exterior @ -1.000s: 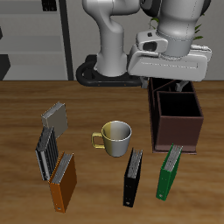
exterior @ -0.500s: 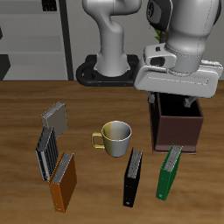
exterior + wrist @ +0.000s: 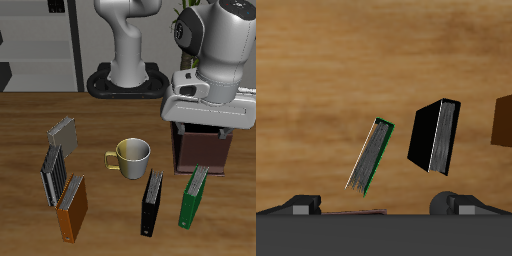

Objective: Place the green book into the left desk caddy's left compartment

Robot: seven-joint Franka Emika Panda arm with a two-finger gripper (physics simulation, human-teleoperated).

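The green book [image 3: 193, 196] lies on the table near the front edge, just in front of the left desk caddy [image 3: 203, 153]. It also shows in the wrist view [image 3: 369, 158], slanted, with white page edges. The dark maroon caddy is mostly covered by my hand; its left compartment is hidden. My gripper [image 3: 204, 127] hangs above the caddy, farther back than the green book, and holds nothing. In the wrist view the gripper [image 3: 376, 206] has its jaws wide apart.
A black book [image 3: 152, 203] lies beside the green book and shows in the wrist view [image 3: 435, 136]. An orange book [image 3: 72, 208], a striped book, a grey book and a mug [image 3: 132, 156] stand across the table.
My arm has moved toward the table's front edge and lowered over the caddy. The books, the mug and the caddy have not moved.
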